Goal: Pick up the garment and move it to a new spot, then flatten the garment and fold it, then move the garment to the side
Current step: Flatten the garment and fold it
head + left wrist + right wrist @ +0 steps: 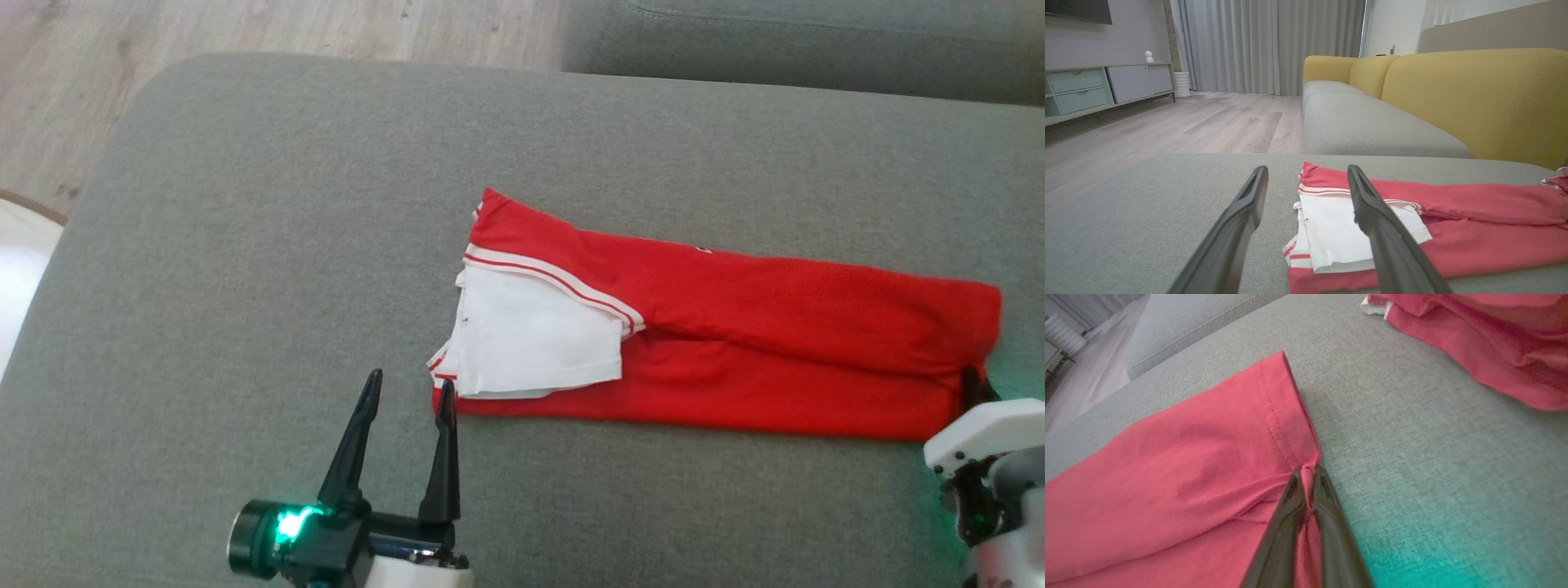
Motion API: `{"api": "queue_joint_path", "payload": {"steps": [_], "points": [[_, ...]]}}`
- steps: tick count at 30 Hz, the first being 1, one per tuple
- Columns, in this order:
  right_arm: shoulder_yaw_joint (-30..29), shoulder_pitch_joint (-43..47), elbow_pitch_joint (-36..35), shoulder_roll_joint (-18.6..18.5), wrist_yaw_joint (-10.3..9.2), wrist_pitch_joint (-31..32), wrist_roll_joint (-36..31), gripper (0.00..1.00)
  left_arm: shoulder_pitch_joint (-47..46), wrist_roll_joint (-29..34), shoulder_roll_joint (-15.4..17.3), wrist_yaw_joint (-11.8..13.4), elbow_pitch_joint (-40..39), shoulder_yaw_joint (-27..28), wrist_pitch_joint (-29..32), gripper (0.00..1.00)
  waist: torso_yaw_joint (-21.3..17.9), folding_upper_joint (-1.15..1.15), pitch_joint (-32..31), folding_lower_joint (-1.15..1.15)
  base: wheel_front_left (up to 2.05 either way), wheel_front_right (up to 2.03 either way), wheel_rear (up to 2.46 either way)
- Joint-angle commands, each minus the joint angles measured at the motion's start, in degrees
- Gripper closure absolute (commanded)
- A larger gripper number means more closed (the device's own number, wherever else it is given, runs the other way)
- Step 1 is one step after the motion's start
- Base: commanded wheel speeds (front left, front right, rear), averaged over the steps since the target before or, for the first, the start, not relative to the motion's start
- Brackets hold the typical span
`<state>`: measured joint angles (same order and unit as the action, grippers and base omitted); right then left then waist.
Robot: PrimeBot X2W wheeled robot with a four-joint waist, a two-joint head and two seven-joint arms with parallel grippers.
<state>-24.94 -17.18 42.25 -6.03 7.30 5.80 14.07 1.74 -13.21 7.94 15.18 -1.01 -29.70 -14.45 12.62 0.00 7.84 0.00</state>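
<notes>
The garment [775, 327], red with a white, red-striped part at its left end, lies folded into a long strip across the grey cushion [245, 245]. My left gripper [410, 380] stands open just short of the strip's near left corner, its right finger [1372, 212] reaching over the white part while the garment [1474, 228] stretches off to the right. At the strip's near right corner my right gripper [973, 382] is shut on the red hem. The right wrist view shows this gripper [1308, 471] pinching a bunched fold of the garment [1188, 465].
Another red cloth with a white edge [1494, 347] lies on the cushion beyond the gripped corner. A sofa with yellow backs [1474, 94] stands past the cushion's far edge. Wooden floor [65, 82] drops away on the left side.
</notes>
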Motion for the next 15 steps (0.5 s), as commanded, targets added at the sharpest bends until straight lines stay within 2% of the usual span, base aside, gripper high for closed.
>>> {"api": "queue_joint_path", "payload": {"steps": [1,6,15], "points": [[2.62,0.24,-0.82,0.75,0.19,0.54,1.35,1.0,-0.31,0.99,-0.72,-0.68,-1.34,2.69,-0.54,0.0,-0.77,0.0,-0.02,0.0,0.0,0.0,0.0],[4.57,1.31,-4.36,-0.88,0.19,-1.35,4.3,1.0,-0.12,2.3,-1.72,-2.24,-1.11,4.23,-0.54,0.0,-2.49,0.0,-0.09,0.0,0.0,0.0,0.0],[6.44,2.44,-14.83,-7.73,0.19,0.67,11.24,1.0,0.26,4.15,-2.59,-4.35,-0.97,6.44,-0.54,0.0,-5.61,0.0,0.47,0.0,0.0,0.0,0.0]]}}
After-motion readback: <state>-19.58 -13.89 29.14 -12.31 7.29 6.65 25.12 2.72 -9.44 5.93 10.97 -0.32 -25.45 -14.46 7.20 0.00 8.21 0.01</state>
